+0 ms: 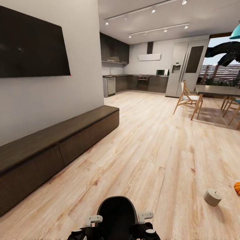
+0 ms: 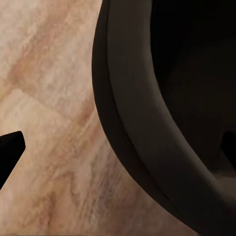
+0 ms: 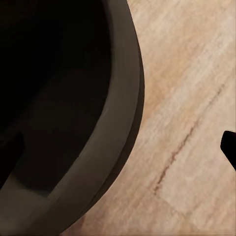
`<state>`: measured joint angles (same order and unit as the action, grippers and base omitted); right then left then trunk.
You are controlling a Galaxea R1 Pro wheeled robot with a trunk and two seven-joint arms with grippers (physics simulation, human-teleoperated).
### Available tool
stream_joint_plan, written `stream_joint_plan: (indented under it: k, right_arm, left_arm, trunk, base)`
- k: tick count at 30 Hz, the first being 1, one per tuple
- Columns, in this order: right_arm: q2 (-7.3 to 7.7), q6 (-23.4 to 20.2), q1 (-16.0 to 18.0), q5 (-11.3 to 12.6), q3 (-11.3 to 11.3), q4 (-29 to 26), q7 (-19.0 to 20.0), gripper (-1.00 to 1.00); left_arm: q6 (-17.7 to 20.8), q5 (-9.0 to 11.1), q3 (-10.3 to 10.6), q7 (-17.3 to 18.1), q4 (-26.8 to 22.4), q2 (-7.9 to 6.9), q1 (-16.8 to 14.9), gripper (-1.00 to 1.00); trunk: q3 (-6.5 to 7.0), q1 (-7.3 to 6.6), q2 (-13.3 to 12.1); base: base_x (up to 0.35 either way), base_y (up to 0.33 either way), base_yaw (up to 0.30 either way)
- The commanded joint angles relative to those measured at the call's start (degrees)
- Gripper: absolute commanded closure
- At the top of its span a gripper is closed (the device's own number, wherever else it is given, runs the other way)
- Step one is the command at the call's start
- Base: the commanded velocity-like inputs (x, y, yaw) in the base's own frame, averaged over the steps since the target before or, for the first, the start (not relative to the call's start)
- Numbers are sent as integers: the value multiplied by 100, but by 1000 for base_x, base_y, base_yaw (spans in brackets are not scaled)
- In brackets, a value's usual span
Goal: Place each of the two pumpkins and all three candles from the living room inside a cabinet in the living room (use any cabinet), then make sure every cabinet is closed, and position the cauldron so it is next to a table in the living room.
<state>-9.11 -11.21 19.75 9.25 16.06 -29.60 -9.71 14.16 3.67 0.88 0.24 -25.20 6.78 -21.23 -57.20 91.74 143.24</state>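
Here, the jaws' state cannot be told at either wrist; only wood floor and a black rounded body are seen beside them.

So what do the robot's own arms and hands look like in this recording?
In the head view, the black rounded trunk sits between two arms with glossy black joint housings and pale grey bracket pieces. In the wrist views, each hand shows dark, near-black finger edges. No cables or markings are visible.
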Motion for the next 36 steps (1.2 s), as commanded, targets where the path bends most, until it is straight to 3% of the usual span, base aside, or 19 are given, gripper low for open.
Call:
stream_joint_plan:
  k: [1,13,29,36]
  right_arm:
    - [6,-26,3,60,46,-11,-54,-100]
    - [6,-27,3,60,46,-11,-56,-100]
    - [6,-25,3,60,46,-11,-57,-100]
    - [6,-30,3,60,46,-11,-57,-100]
  left_arm:
    - [34,38,9,2,-11,-1,-1,-100]
    - [34,38,9,2,-11,-2,-1,-100]
    - [34,38,9,2,-11,-10,2,-100]
    - [34,38,9,2,-11,-10,-1,-100]
  trunk:
    - [-28,1,4]
    - [-294,32,20]
    - [-294,32,20]
    - [-361,40,24]
  base:
    - [0,0,0]
    - [0,0,0]
    - [0,0,0]
    - [0,0,0]
